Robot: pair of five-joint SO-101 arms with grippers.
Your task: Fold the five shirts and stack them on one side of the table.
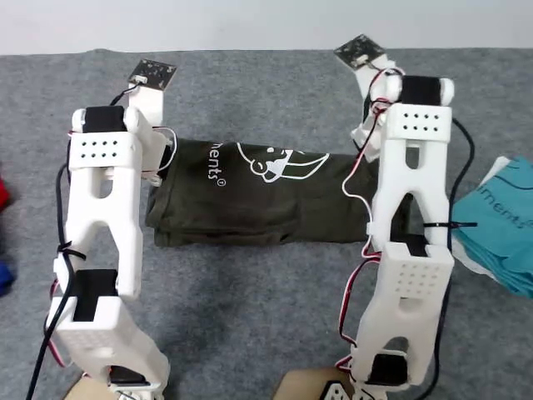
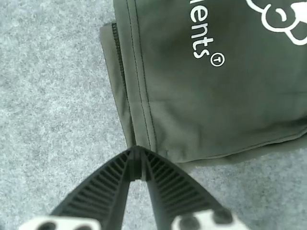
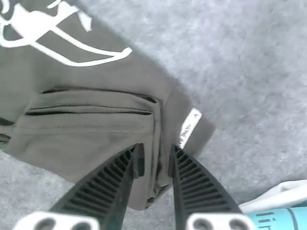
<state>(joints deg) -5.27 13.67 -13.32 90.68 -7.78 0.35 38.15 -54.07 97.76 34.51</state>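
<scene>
Two arms, one dark green shirt (image 1: 250,200) folded into a band mid-table (image 1: 250,333).
The left gripper (image 2: 139,160) has its two fingers pressed together above the hem at one end of the shirt. The right gripper (image 3: 156,160) is part open above the cloth at the other end, beside the label. One teal shirt (image 1: 508,217) lies at the table's right edge on white cloth (image 1: 475,254); one red scrap (image 1: 3,193) and one blue scrap (image 1: 5,277) show at the left edge.

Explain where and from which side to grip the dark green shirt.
Grip the dark green shirt at its short ends, where folded layers stack up. It lies as a long band, so come from beyond each end, like the left tool and right tool.
</scene>
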